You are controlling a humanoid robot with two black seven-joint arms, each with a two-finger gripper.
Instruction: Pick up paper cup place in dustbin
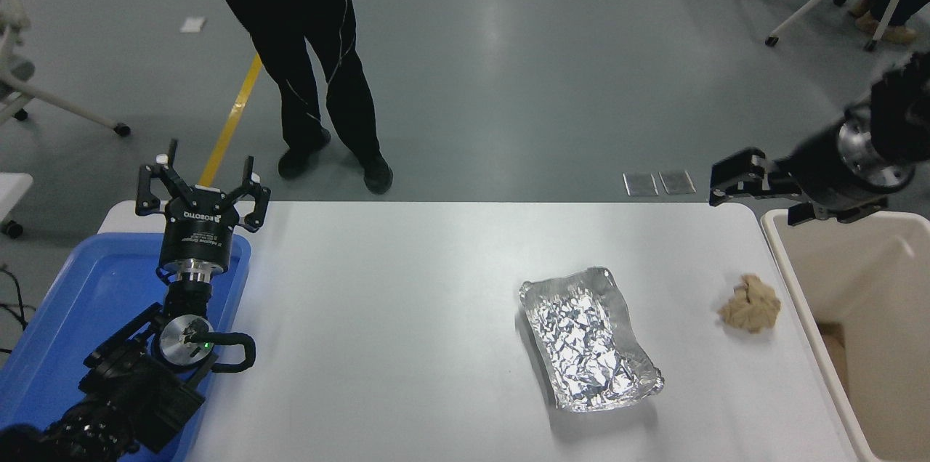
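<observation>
No paper cup shows anywhere in the head view; it is hidden or out of view. The beige dustbin [783, 258] stands at the table's right edge, with its deep inside partly in view. My right gripper [755, 202] comes in from the right edge and hangs above the bin's far left corner, pointing mostly down. Its fingers stand apart with nothing between them. My left gripper [202, 177] is parked at the lower left over the blue tray, open and empty.
A crinkled foil tray [590, 337] lies right of the table's middle. A crumpled brown paper ball [750, 304] lies between it and the bin. A blue plastic tray [87, 302] sits under the left arm. A person's legs [320, 84] stand beyond the far edge.
</observation>
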